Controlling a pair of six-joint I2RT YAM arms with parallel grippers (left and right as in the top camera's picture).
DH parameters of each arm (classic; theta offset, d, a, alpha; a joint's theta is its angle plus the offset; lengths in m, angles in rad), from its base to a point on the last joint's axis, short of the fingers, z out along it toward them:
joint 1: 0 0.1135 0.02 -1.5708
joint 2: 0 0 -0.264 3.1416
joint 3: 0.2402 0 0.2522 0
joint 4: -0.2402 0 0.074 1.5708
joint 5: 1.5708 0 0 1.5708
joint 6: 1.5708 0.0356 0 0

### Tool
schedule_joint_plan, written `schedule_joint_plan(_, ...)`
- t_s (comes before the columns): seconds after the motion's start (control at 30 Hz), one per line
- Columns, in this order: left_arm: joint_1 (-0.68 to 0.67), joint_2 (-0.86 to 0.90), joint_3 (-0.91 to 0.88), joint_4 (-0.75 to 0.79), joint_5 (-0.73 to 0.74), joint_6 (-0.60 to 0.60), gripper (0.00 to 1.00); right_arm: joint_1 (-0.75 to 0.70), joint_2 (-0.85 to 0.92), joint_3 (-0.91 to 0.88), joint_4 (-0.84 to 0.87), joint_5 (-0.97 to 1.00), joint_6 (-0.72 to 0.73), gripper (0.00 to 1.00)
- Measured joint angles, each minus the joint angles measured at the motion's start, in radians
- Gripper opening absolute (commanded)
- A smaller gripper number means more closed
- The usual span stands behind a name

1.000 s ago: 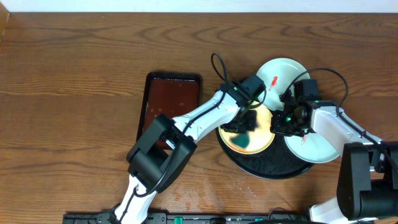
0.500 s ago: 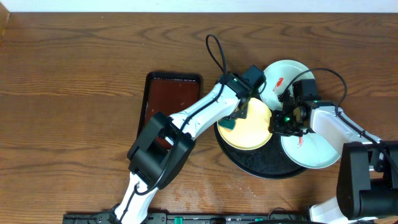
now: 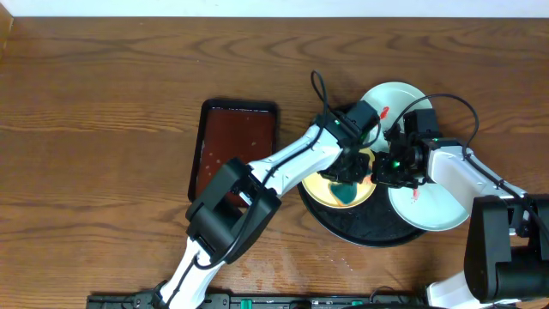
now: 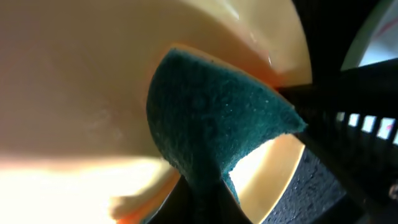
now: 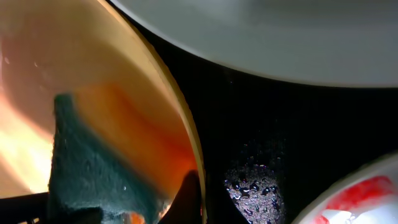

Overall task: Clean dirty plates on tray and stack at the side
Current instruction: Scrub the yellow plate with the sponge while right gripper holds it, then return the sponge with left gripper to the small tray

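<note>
Looking from overhead: L gripper [image 3: 347, 174] clenched on green sponge [image 3: 346, 193], sponge pressed to pale yellow plate [image 3: 322, 192] on black tray [image 3: 369, 232]. R gripper [image 3: 393, 168] pinched shut on that plate's right rim. Far white plate [image 3: 396, 94] and right white plate [image 3: 433, 210], both w/ red smears, overlap the tray's edge. Brown rect. tray [image 3: 236, 142] lies apart to the left. L wrist: sponge against yellow plate. R wrist: orange-red smear beside sponge; wet tray btwn plates.

Three plates [image 3: 396, 93], two trays [image 3: 377, 232], one sponge [image 3: 346, 194].
</note>
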Motion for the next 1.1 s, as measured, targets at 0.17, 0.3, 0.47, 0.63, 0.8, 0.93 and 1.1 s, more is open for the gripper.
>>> schedule_joint_plan(0.17,0.052,0.000,0.010,-0.127,-0.041,-0.004,0.08,0.000,0.000,0.000,0.000,0.000,0.000,0.01)
schedule_joint_plan(0.3,0.104,-0.004,0.039,-0.210,-0.147,-0.018,0.07,0.000,0.000,0.000,0.000,0.000,0.000,0.01)
schedule_joint_plan(0.47,0.148,-0.060,0.040,-0.216,-0.237,-0.024,0.07,0.000,0.000,0.000,0.000,0.000,0.000,0.01)
schedule_joint_plan(0.63,0.186,-0.193,0.040,-0.243,-0.296,-0.024,0.07,0.000,0.000,0.000,0.000,0.000,0.000,0.01)
schedule_joint_plan(0.8,0.281,-0.329,0.042,-0.294,-0.336,-0.016,0.07,0.000,0.000,0.000,0.001,0.000,0.000,0.04)
schedule_joint_plan(0.93,0.394,-0.359,0.044,-0.350,-0.360,-0.008,0.08,0.000,0.002,0.000,0.006,0.003,-0.003,0.07)
schedule_joint_plan(1.1,0.483,-0.352,-0.054,-0.306,-0.374,0.000,0.07,0.000,0.005,0.000,0.039,-0.002,-0.024,0.01)
